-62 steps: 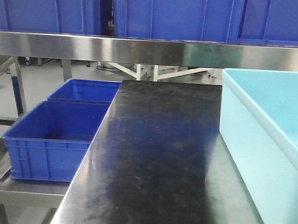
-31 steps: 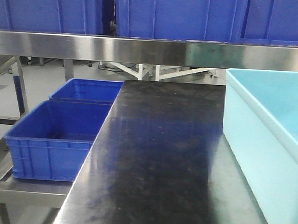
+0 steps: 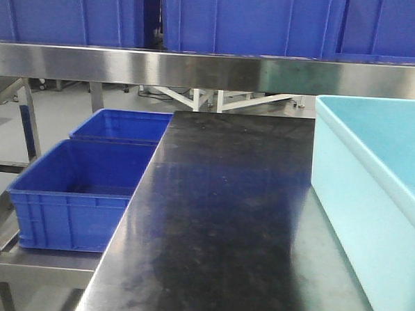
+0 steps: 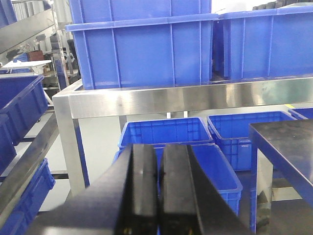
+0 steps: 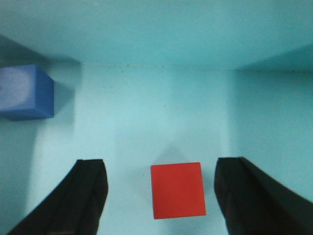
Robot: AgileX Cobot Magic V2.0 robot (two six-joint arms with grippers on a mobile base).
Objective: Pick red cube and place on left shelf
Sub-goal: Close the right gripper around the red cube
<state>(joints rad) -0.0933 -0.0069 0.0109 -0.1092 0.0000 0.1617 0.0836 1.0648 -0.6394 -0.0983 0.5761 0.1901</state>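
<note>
The red cube (image 5: 177, 190) lies on the floor of the light cyan bin (image 5: 156, 29). My right gripper (image 5: 161, 169) is open just above that floor. The cube sits between its two black fingers, touching neither and nearer the right finger (image 5: 244, 196). My left gripper (image 4: 159, 152) is shut and empty, held in the air and pointing at blue bins (image 4: 195, 161) on the lower left shelf. The cyan bin (image 3: 359, 177) stands at the right of the black table (image 3: 225, 219) in the front view, where neither gripper nor the cube shows.
A blue cube (image 5: 25, 93) sits in the cyan bin's far left corner. Two open blue bins (image 3: 80, 197) stand on the steel shelf (image 3: 42, 262) left of the table. A steel rail (image 3: 198, 70) with more blue bins on it crosses behind the table.
The front view has drifted slightly, so the bins and table sit a little further right than one second ago. Nothing else has visibly changed.
</note>
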